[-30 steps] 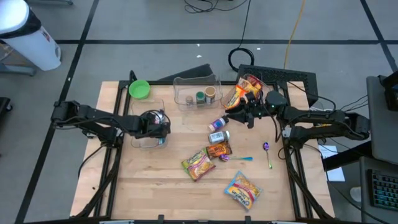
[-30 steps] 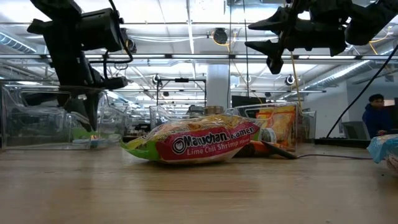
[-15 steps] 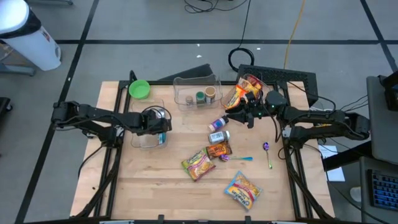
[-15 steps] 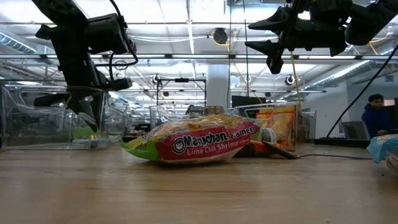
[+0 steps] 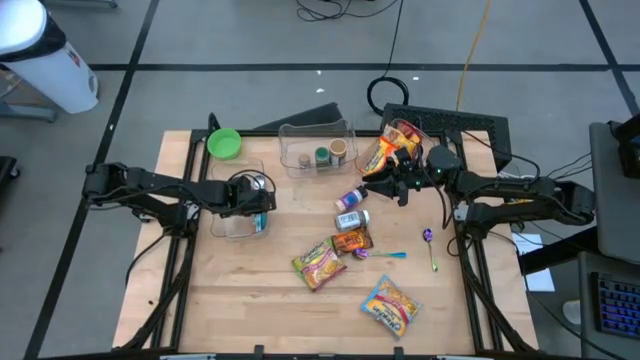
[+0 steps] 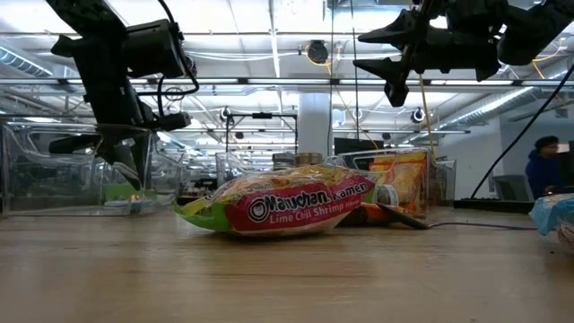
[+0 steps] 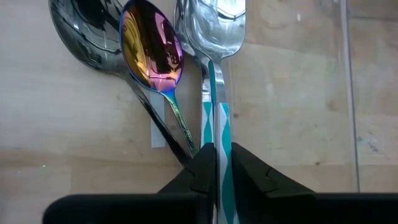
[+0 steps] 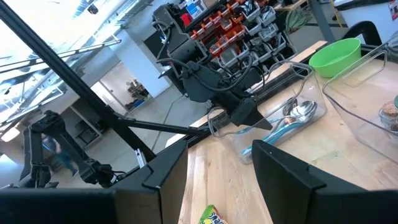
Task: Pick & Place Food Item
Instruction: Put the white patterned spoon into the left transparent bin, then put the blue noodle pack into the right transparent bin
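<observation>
A lime chili shrimp ramen packet lies flat mid-table, a second packet lies nearer the front, and an orange snack bag stands at the far right. My left gripper reaches down into a clear bin at the left. It is shut on a teal-and-white handled spoon, which lies beside a dark spoon and an iridescent spoon. My right gripper hangs open and level above the table next to the snack bag, holding nothing. My left gripper pinches the teal-and-white handle of the spoon between its two fingers. The fingers come steeply from above and lie along the handle. The spoon's bowl lies among the other spoons on the bin's floor.
A second clear bin with small jars stands at the far centre, and a green bowl at the far left. Small food items lie mid-table. A purple spoon and a teal utensil lie to the right.
My left gripper has swung slightly toward the table's far edge inside the clear bin, still shut on the spoon's handle, and then kept still.
</observation>
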Available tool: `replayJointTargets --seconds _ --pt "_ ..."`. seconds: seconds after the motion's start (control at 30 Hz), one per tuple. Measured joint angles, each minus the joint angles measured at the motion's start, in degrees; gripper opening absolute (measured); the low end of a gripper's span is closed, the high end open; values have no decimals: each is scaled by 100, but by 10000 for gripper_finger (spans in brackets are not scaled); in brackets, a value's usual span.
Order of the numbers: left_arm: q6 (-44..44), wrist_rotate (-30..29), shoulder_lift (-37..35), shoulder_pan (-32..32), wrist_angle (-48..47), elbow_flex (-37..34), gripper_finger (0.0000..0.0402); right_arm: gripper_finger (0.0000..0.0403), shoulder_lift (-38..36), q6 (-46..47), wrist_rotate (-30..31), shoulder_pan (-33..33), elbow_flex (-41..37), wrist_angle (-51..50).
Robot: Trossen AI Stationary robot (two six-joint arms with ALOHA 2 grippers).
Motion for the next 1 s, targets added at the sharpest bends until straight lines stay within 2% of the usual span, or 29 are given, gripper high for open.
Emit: replayJointTargets --seconds 0.1,0.33,0.5,0.67,0.8,1.0 --pt "-24 -3 0 0 -1 0 49 171 0 0 0 0 0 0" --pt "-43 3 0 0 6 0 116 171 0 0 -6 0 0 0" --pt "84 411 -115 0 52 0 144 171 0 0 -20 0 0 -4" --pt "681 1065 -464 0 1 43 148 171 0 0 -20 2 0 -11" --pt "892 1133 -964 12 -174 216 141 171 0 0 -20 2 0 -21" --pt "1183 1228 -1768 238 -975 904 129 171 0 0 -7 2 0 -28"
